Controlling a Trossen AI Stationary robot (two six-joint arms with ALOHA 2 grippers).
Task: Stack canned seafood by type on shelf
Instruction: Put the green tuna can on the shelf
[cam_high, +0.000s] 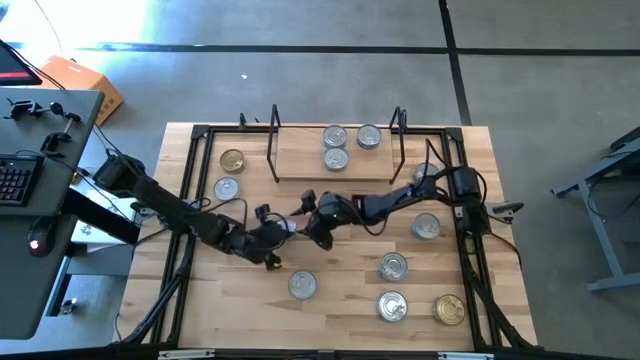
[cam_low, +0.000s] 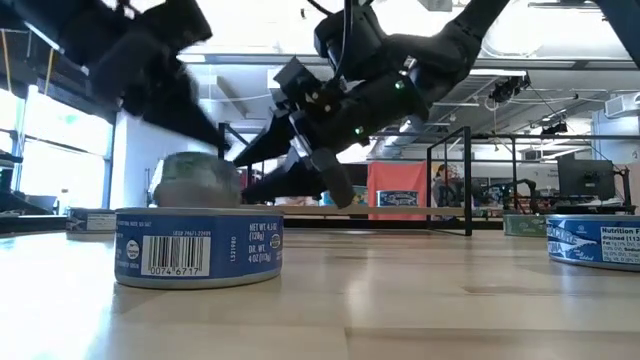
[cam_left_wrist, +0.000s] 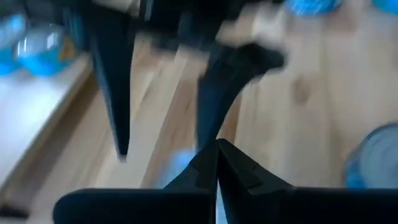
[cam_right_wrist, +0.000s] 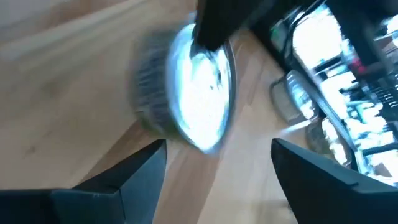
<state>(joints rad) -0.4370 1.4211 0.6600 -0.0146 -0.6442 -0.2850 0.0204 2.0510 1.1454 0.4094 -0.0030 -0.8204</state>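
Tins (cam_high: 302, 285) lie scattered over the table from 3 to 9 o'clock, three on the shelf (cam_high: 300, 165) at 12; rigid, slick-lidded, best pinched across the rim. Right gripper (cam_high: 312, 222) spread wide, left gripper (cam_high: 270, 232) clenched empty

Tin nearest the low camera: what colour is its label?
Blue, with a white barcode panel; low view shows it best.
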